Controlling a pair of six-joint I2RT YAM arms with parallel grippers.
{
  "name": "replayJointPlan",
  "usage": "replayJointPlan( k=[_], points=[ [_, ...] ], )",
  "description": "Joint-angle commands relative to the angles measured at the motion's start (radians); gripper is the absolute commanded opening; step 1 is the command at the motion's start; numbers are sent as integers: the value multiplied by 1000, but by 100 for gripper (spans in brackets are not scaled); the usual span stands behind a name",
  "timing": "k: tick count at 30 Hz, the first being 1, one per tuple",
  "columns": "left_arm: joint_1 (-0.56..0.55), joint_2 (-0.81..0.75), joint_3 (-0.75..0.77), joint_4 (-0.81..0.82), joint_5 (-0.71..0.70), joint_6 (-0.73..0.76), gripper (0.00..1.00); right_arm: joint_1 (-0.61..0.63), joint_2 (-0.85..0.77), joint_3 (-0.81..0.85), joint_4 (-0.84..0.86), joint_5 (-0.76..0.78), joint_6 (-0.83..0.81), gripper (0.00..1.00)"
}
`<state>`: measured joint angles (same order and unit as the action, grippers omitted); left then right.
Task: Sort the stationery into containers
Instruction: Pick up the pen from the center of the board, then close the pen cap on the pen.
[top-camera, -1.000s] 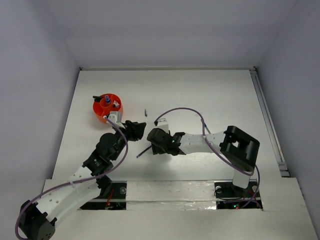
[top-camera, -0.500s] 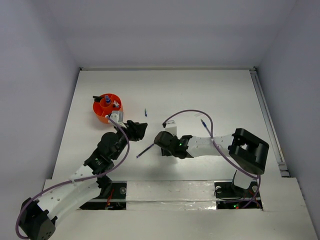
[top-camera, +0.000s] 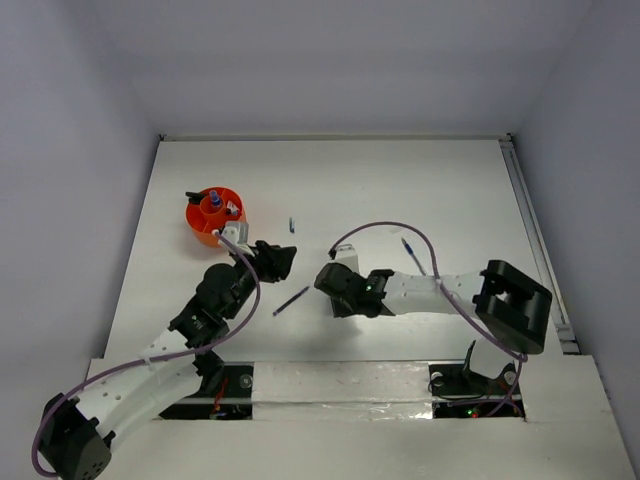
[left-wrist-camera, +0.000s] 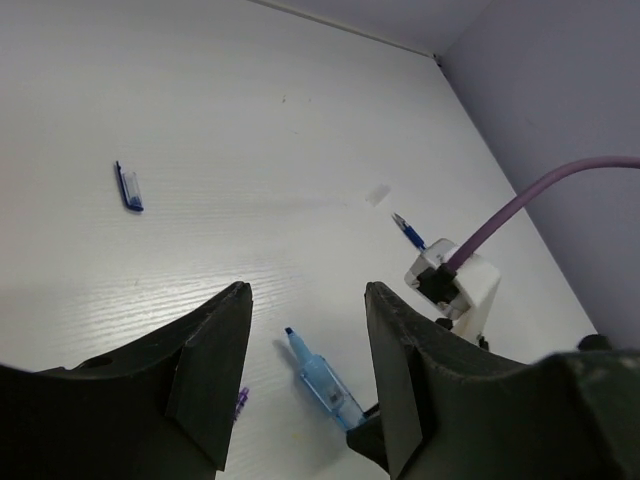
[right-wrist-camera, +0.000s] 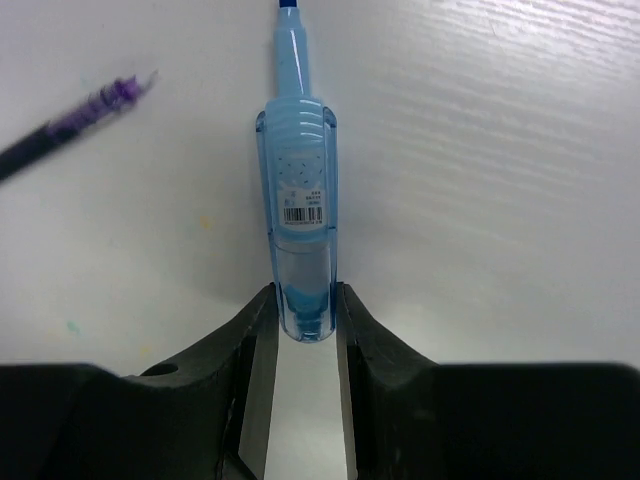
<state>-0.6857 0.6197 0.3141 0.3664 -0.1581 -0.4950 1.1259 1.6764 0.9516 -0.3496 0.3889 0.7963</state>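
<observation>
The orange cup (top-camera: 197, 228) is seen at the upper left of the top view, with a few pens stood in it. Just below and right of it, the left end effector (left-wrist-camera: 307, 292) is held partly open with nothing in it. A thin purple pen (top-camera: 291, 300) lies on the worktop (top-camera: 400, 180) in the middle. Right of that, the light blue marker (right-wrist-camera: 300, 170) is pinched by its back end in the closed right end effector (right-wrist-camera: 300, 300).

The marker is probably meant for the cup. It should be lifted clear of the purple pen and moved slowly. Only its tail is squeezed, so the long front could swing.

The cup is smooth, round plastic. The marker is see-through plastic with small ridges and a paper label. The worktop is white with a fine wood grain.
</observation>
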Motion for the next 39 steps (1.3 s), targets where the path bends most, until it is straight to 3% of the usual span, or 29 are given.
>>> replayJointPlan(
  k=[1, 6, 12, 21, 27, 39],
  points=[
    [-3, 18, 10, 66, 47, -5, 46, 12, -134, 15, -132, -60, -77, 21],
    [-3, 72, 19, 92, 126, -22, 46, 12, -248, 122, -250, -58, -195, 20],
    [-3, 136, 14, 212, 275, -92, 47, 12, -294, 136, -213, -82, -232, 18],
    [-3, 101, -23, 213, 241, -62, 44, -15, -340, 216, -297, -136, -298, 16],
    [-3, 5, -99, 229, 272, -21, 41, -129, -376, 312, -353, -295, -359, 14],
    [-44, -26, -46, 267, 296, 113, 41, -193, -317, 525, -434, -617, -397, 13]
  ],
)
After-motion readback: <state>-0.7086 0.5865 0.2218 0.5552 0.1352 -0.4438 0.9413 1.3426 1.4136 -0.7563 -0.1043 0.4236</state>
